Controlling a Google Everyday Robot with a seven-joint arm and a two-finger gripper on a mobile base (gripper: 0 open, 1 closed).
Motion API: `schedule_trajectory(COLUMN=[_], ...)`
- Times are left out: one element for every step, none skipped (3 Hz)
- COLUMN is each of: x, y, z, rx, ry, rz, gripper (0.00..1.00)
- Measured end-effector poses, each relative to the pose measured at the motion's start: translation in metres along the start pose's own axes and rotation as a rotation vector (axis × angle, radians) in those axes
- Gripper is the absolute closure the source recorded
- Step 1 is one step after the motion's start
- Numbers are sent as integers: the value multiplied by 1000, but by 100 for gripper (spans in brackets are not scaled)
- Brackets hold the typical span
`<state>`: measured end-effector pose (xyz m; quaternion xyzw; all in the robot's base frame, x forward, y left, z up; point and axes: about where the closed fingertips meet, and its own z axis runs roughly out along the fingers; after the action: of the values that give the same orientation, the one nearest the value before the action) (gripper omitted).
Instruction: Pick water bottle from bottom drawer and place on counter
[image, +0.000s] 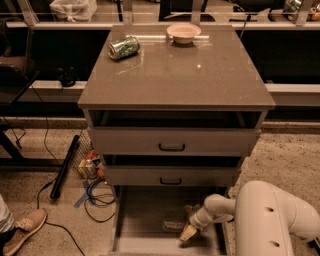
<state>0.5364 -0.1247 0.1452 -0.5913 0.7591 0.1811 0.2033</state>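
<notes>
Low at the frame's bottom edge, right of centre, the gripper (188, 233) reaches into the open bottom drawer (116, 222), its yellowish tip near the drawer's front lip. It is spread wide. The white arm (272, 215) behind it fills the lower right corner. Just left of the tip, a dim clear shape lying on the drawer floor looks like the water bottle (173, 225). Contact between the two cannot be made out, and no label writing can be read. Above the open tray, the middle drawer (135, 176) and the top drawer (130, 141) each carry a black handle at the centre. The glossy grey-brown tabletop (175, 80) spans the middle of the frame. A crushed green can (124, 47) lies on its side near its upper left corner, its print too blurred to read. A pale pink bowl (183, 32) stands at the far edge, well apart from the can. On the floor at the left lie a black bar (65, 167), blue cables (92, 192) and some small clutter (89, 165) against the cabinet. A tan shoe (25, 229) shows in the lower left corner.
</notes>
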Motion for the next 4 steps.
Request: schedule_trajectory(x=[4,6,-7,-23], y=[4,7,15,30], z=[16,22,-7,-77], rx=[-14,-23,-30,-22], ry=[5,7,-55,-156], rz=[5,6,-33,-115], gripper=[41,64,87,100])
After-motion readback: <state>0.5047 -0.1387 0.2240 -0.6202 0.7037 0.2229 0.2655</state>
